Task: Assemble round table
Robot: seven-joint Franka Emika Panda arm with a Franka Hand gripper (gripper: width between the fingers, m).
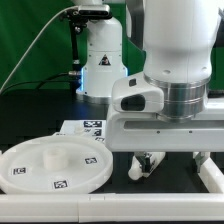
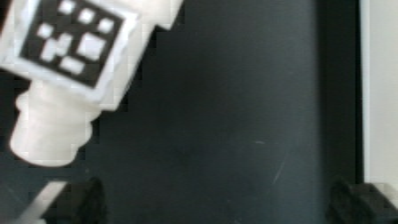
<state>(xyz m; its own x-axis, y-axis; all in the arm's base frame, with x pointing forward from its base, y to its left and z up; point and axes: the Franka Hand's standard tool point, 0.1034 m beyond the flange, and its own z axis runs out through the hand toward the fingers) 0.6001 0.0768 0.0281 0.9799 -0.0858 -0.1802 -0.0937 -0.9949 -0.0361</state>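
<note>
The round tabletop (image 1: pixel 55 163), a large white disc with a raised rim, a central hub and square tags, lies flat at the exterior view's lower left. In the wrist view a white leg (image 2: pixel 80 70) with a black-and-white tag and a narrower cylindrical end lies on the dark table, apart from my fingers. My gripper (image 2: pixel 214 208) is open and empty, with the dark fingertips (image 2: pixel 64 205) at the frame's two corners. In the exterior view the gripper (image 1: pixel 175 165) hangs low over the table, to the right of the disc. A small white part (image 1: pixel 141 168) shows beside it.
The marker board (image 1: pixel 88 127) lies behind the disc. The robot's base (image 1: pixel 100 60) stands at the back with cables and a green backdrop. A white ledge (image 1: pixel 110 212) runs along the front.
</note>
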